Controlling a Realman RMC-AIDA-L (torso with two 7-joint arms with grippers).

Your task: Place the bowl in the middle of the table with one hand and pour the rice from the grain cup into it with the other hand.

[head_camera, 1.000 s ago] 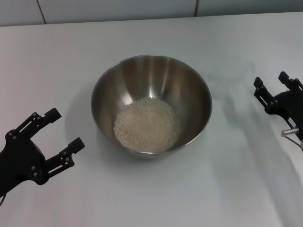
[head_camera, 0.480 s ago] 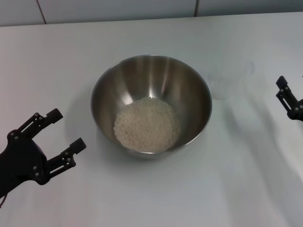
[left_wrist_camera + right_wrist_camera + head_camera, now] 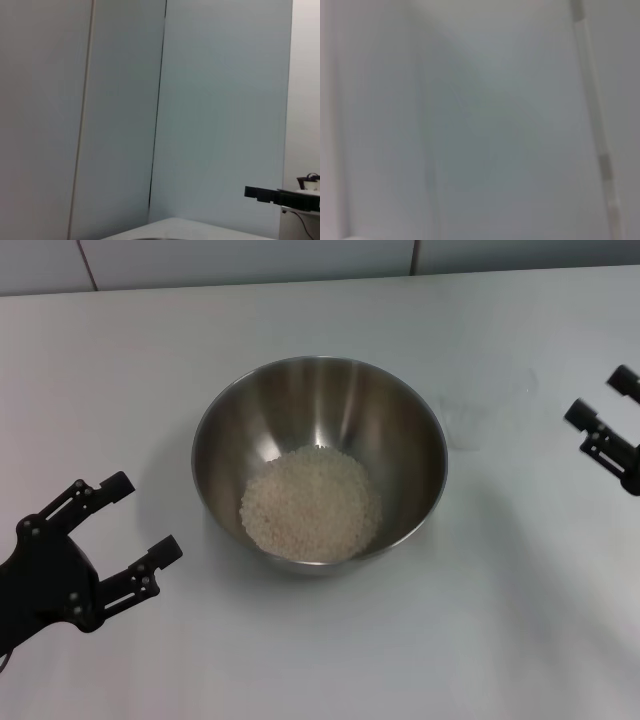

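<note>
The steel bowl (image 3: 320,410) stands in the middle of the white table (image 3: 320,660). A pale heap of rice (image 3: 311,503) lies in its bottom. The clear grain cup (image 3: 487,408) stands on the table just right of the bowl, faint and apparently empty. My left gripper (image 3: 143,513) is open and empty at the lower left, a little apart from the bowl. My right gripper (image 3: 600,393) is open and empty at the right edge, to the right of the cup and apart from it. It also shows far off in the left wrist view (image 3: 280,195).
Grey wall panels (image 3: 250,260) run along the table's far edge. The wrist views show mostly these wall panels. Bare tabletop lies in front of the bowl and on both sides.
My right gripper has drawn back from the cup toward the right edge of the view. My left gripper has hardly moved. Bowl, rice and cup have stayed put.
</note>
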